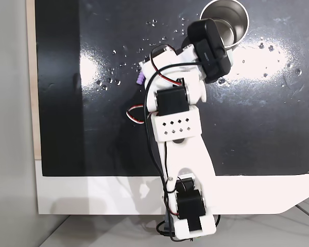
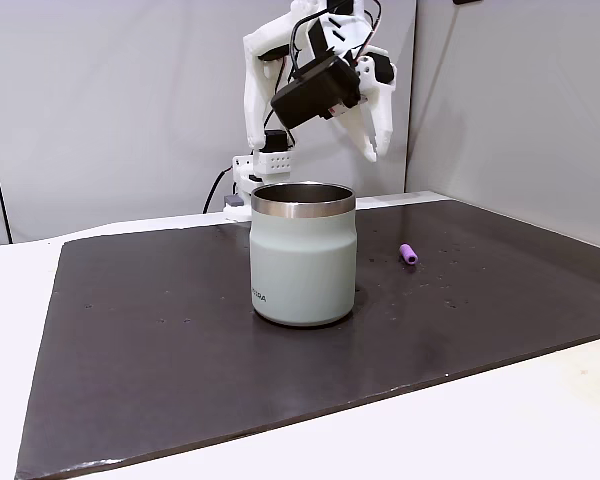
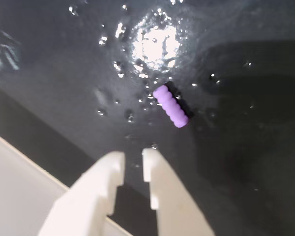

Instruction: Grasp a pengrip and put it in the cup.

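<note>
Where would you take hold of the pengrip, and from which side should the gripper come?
Grip the pengrip at its middle, fingers across the short width, coming straight down. It lies flat on the dark mat, apart from the cup, so only its ribbed sides offer hold. In the wrist view it runs diagonally, so the gripper probably needs turning to straddle it.

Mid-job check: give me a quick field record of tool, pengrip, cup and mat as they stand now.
tool: raised above the mat, fingers fully closed, holding nothing
pengrip: lying flat on the mat, ahead of the fingertips in the wrist view, untouched
cup: upright on the mat, apart from the pengrip
mat: black, glossy, speckled with small spots
step: grasp not yet made
</note>
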